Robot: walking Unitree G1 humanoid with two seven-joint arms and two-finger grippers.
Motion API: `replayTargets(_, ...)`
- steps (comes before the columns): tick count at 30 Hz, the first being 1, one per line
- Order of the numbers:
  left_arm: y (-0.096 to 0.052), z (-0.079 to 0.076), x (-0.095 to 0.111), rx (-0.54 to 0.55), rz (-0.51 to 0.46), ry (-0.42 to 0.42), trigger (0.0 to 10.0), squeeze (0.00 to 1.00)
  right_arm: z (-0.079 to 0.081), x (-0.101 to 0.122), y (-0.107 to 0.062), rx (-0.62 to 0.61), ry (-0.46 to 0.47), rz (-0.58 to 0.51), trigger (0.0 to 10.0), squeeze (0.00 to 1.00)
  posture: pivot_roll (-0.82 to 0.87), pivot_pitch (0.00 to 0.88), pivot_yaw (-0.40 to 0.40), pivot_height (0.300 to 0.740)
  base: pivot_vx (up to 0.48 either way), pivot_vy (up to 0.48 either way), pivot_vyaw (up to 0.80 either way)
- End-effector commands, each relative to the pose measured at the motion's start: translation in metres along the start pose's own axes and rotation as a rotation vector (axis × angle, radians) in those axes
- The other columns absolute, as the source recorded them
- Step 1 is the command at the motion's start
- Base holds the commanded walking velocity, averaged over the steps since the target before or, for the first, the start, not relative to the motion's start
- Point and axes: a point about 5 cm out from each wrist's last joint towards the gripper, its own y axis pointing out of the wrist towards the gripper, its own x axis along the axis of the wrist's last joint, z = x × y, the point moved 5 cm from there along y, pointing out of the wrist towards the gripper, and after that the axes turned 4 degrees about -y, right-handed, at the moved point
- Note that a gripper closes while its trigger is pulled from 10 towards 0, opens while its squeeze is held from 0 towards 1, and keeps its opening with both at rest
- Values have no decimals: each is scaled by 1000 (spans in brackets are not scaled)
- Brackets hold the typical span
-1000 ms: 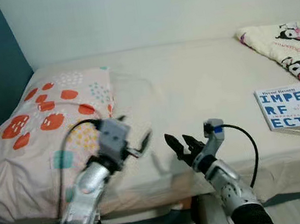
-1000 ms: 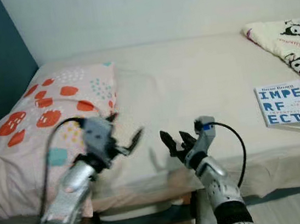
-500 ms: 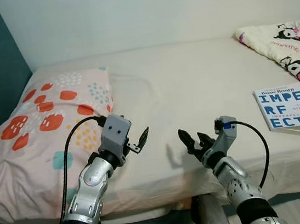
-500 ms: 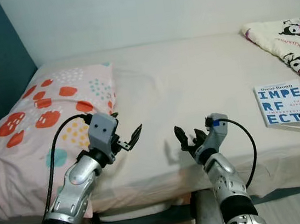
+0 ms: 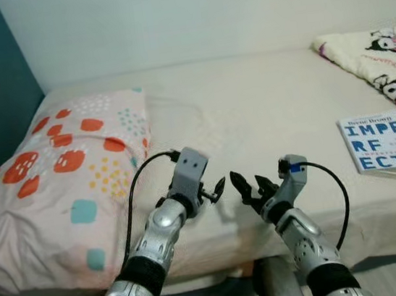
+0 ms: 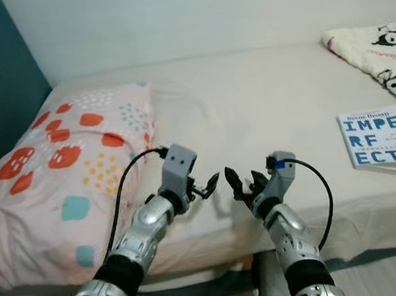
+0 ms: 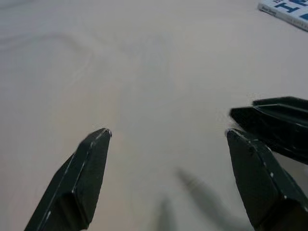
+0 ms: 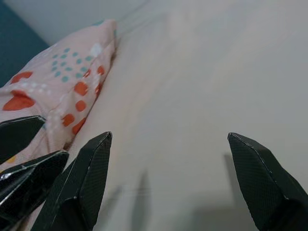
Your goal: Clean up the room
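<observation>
Jaws spread wide on left gripper and right gripper, now nearly tip-to-tip above bed.

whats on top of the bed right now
On the bed lie a spotted pillow at the robot's left, a book near the right edge, and a cartoon-print blanket in the far right corner. Anything beneath the pillow or blanket is covered.

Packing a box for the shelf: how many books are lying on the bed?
1. The book lies flat on the bed toward the robot's right, near the patterned blanket. Others could be hidden under the blanket or the pillow.
</observation>
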Motion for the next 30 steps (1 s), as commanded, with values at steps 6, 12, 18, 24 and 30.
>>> replayTargets(6, 32, -2, 41, 51, -6, 164, 10000, 0, 8, -5, -19, -5, 14, -42, 10000, 0, -52, 179, 10, 445, 0, 0, 0)
replayTargets(12, 35, 7, 43, 114, 22, 227, 10000, 0, 26, -6, -33, 39, 11, -57, 10000, 0, -90, 266, 37, 445, 0, 0, 0)
replayTargets(18, 34, 21, 42, 167, 54, 234, 10000, 0, 61, -5, -57, 113, 3, -66, 10000, 0, -115, 348, 50, 445, 0, 0, 0)
replayTargets(24, 34, 37, 54, 228, 33, 224, 10000, 0, 87, 7, -76, 150, 15, -85, 10000, 0, -136, 433, 53, 445, 0, 0, 0)
replayTargets(30, 29, 79, 95, 394, -41, 109, 10000, 0, 126, 19, -94, 267, 59, -82, 10000, 0, -155, 502, 39, 445, 0, 0, 0)
